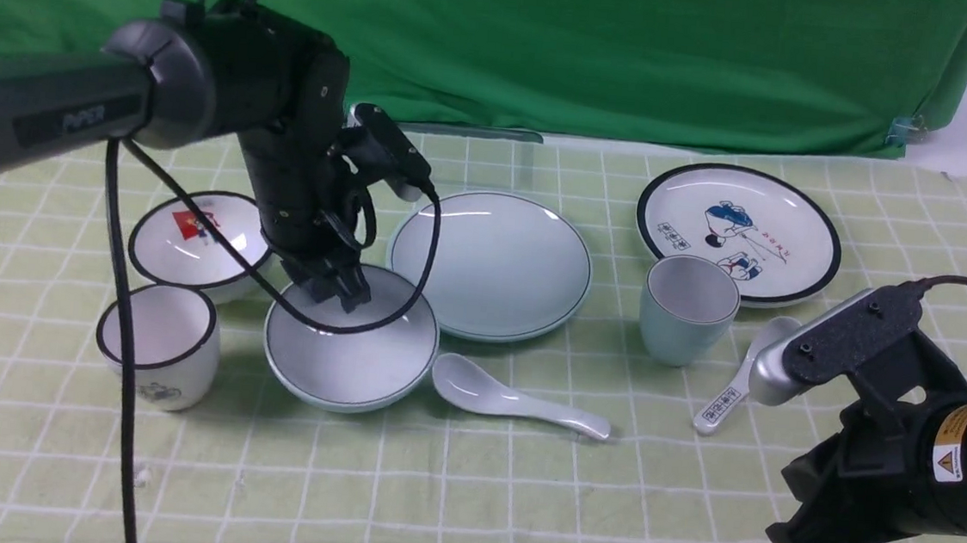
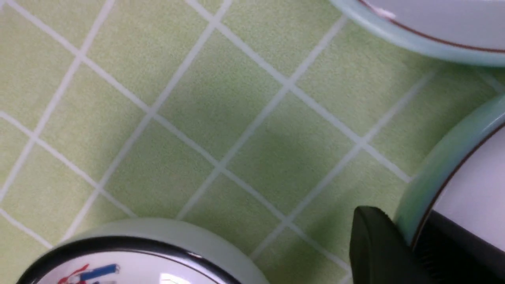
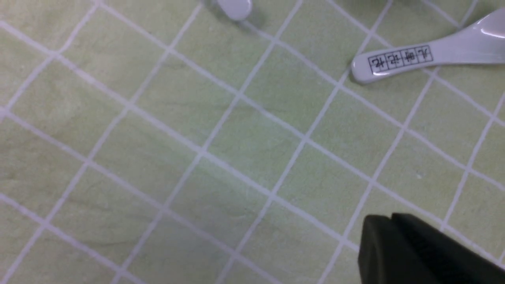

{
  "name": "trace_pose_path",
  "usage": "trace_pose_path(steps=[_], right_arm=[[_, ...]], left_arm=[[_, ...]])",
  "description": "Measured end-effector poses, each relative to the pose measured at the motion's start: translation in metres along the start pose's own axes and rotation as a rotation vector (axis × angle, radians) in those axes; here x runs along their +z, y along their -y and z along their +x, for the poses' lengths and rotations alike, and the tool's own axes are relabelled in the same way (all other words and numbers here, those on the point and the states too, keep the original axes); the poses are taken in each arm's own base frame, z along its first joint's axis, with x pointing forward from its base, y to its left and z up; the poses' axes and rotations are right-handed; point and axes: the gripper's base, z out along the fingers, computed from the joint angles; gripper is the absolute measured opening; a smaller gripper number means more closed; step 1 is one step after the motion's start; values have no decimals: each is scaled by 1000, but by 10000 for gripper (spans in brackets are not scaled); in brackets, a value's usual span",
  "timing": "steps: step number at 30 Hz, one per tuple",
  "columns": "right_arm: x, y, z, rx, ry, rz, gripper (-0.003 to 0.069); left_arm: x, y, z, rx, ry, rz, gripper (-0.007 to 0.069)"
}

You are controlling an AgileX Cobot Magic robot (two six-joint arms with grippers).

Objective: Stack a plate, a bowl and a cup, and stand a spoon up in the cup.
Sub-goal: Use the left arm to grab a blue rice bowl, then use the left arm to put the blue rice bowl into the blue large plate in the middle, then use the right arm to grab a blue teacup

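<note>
**Spotter:** Your right gripper hangs closest to the lens, low over the checked cloth at the near right. Its wrist view shows the two black fingers pressed together.

**Operator:** And my left?

**Spotter:** Your left gripper is down on the far rim of the bowl. In its wrist view, one finger sits outside the rim and the other inside, pinching the wall between them. I can't tell you whether the bowl's base rests on the cloth or sits just off it.

**Operator:** Where are the other pieces?

**Spotter:** Your plate lies flat just behind and to the right of the bowl. The spoon lies on the cloth just right of the bowl, scoop toward it and handle pointing right. The cup stands upright to the right of the plate, near it but apart. Each piece sits by itself; you have no stack yet.

**Operator:** And the lookalikes?

**Spotter:** You'll see the printed spoon just right of the cup, with the picture plate behind it. The black-rimmed bowl and black-rimmed cup sit left of your bowl.
</note>
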Motion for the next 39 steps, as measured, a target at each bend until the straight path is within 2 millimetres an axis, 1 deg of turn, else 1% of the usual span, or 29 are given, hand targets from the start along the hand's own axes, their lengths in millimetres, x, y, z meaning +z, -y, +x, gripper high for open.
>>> trace_pose_path(steps=[3, 5, 6, 7, 8, 9, 10, 11, 12, 13, 16, 17, 20, 23, 26, 27, 28, 29, 30, 31, 32, 34, 35, 36, 37, 38, 39], right_arm=[[0, 0, -1, 0, 10, 1, 54], [0, 0, -2, 0, 23, 2, 56], [0, 0, -2, 0, 27, 3, 57], [0, 0, -3, 0, 29, 3, 57], [0, 0, -3, 0, 33, 3, 59], [0, 0, -3, 0, 36, 4, 59], [0, 0, -3, 0, 37, 4, 59], [0, 0, -4, 0, 40, 4, 61], [0, 0, -4, 0, 39, 4, 61], [0, 0, -4, 0, 41, 4, 63], [0, 0, -4, 0, 44, 4, 64], [0, 0, -4, 0, 44, 4, 64], [0, 0, -4, 37, 44, 4, 68], [0, 0, -4, 66, 45, 3, 78], [-1, 2, -12, 83, 51, 4, 120], [-2, 2, -18, 83, 50, 4, 151], [-2, 2, -19, 83, 53, 4, 151], [-1, 4, -35, 85, 52, 5, 220], [1, 5, -40, 85, 42, 5, 251], [0, 6, -46, 87, 50, 6, 266], [3, 9, -55, 92, 41, 9, 309], [7, 19, -78, 113, 51, 24, 368], [11, 26, -88, 126, 57, 35, 387], [14, 30, -93, 133, 59, 41, 395], [21, 40, -103, 152, 62, 56, 400], [21, 40, -103, 152, 62, 56, 400], [33, 54, -113, 178, 57, 76, 404]], left_arm=[[-8, 3, 0, 28, 7, 41, -2], [-16, 5, -4, 7, 61, 111, -11], [-19, 5, -9, -18, 107, 130, -11], [-19, 5, -10, -24, 117, 133, -11], [-23, 3, -19, -86, 217, 163, -11], [-26, 2, -25, -117, 276, 168, -11], [-26, 2, -25, -118, 282, 162, -11], [-26, -2, -34, -174, 375, 149, -11], [-26, -2, -35, -177, 378, 152, -11], [-23, -5, -39, -218, 423, 129, -11], [-9, -13, -45, -313, 474, 87, -11], [-7, -14, -45, -325, 476, 84, -11], [13, -18, -46, -400, 474, 77, -11], [20, -19, -46, -428, 468, 82, -12], [22, -19, -46, -448, 469, 80, 3], [23, -20, -46, -454, 468, 80, 25], [24, -20, -46, -454, 466, 80, 31], [25, -20, -46, -465, 462, 81, 91], [25, -19, -45, -474, 457, 85, 133], [25, -19, -45, -475, 457, 86, 133], [21, -20, -45, -485, 456, 83, 198], [8, -21, -44, -494, 466, 74, 293], [-9, -22, -43, -497, 485, 60, 341], [-21, -24, -42, -497, 495, 42, 373], [-42, -25, -39, -495, 513, 17, 395], [-45, -26, -38, -495, 516, 12, 399], [-77, -27, -31, -499, 538, -25, 412]])
